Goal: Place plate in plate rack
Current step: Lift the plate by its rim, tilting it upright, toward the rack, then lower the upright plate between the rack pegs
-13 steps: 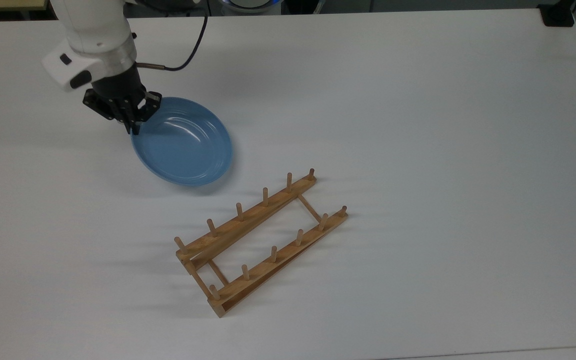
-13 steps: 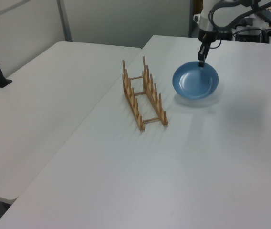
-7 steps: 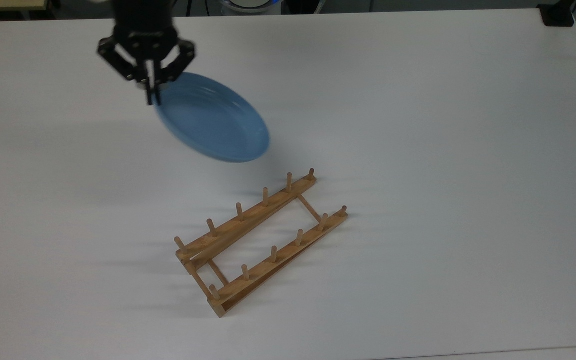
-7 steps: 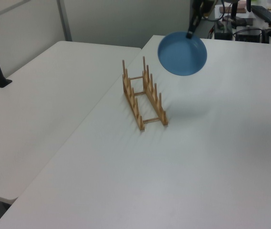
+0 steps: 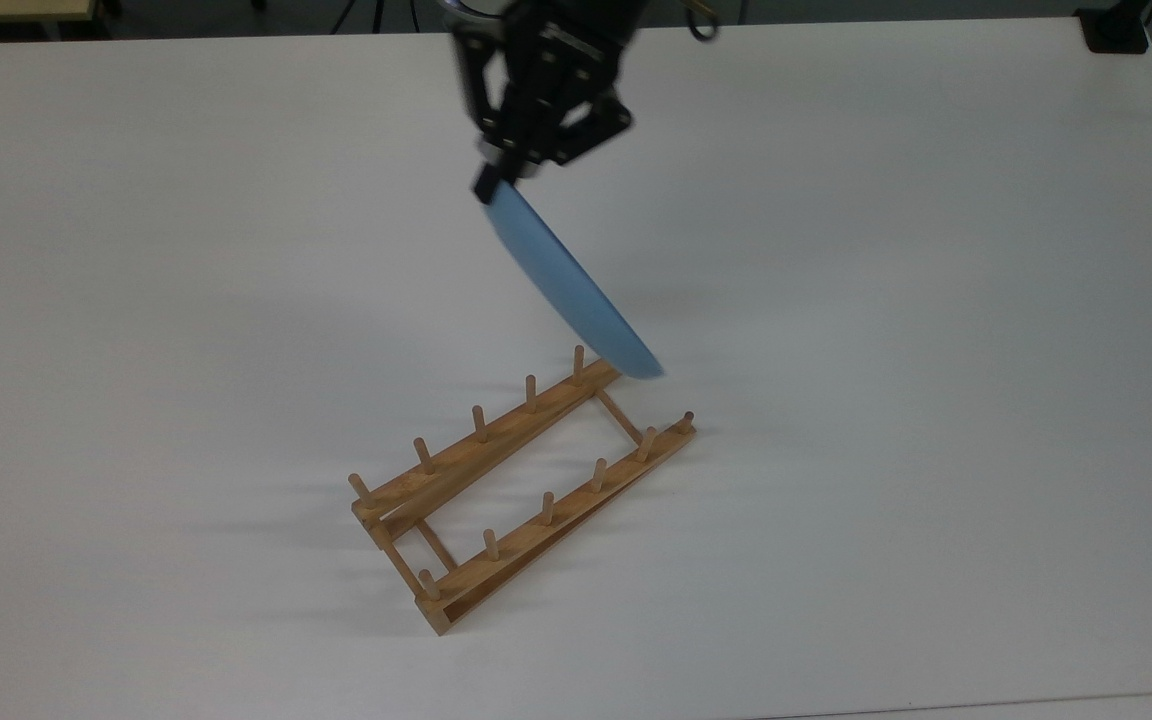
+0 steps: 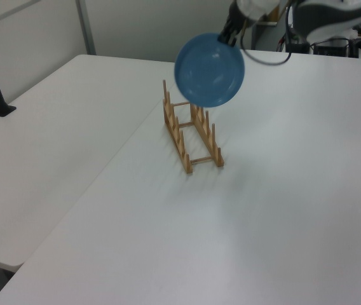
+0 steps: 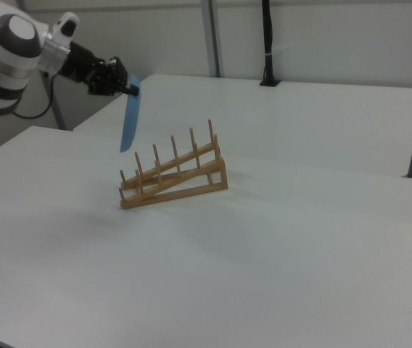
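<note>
Overhead, we note the hand (image 5: 492, 186) clamped on the rim of the plate (image 5: 572, 288), which hangs clear of the desk (image 5: 936, 300), turned up on edge and tilted. We see the plate (image 7: 129, 119) edge-on in the right view, above and just off the end of the plate rack (image 7: 173, 176) nearer the right view's left. We log the plate rack (image 5: 516, 485) standing empty on the desk, well in from every edge.

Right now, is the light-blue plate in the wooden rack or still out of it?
Out. The round light-blue plate hangs on edge from the tool, above the far end of the light-brown wooden peg rack, its slots empty.
</note>
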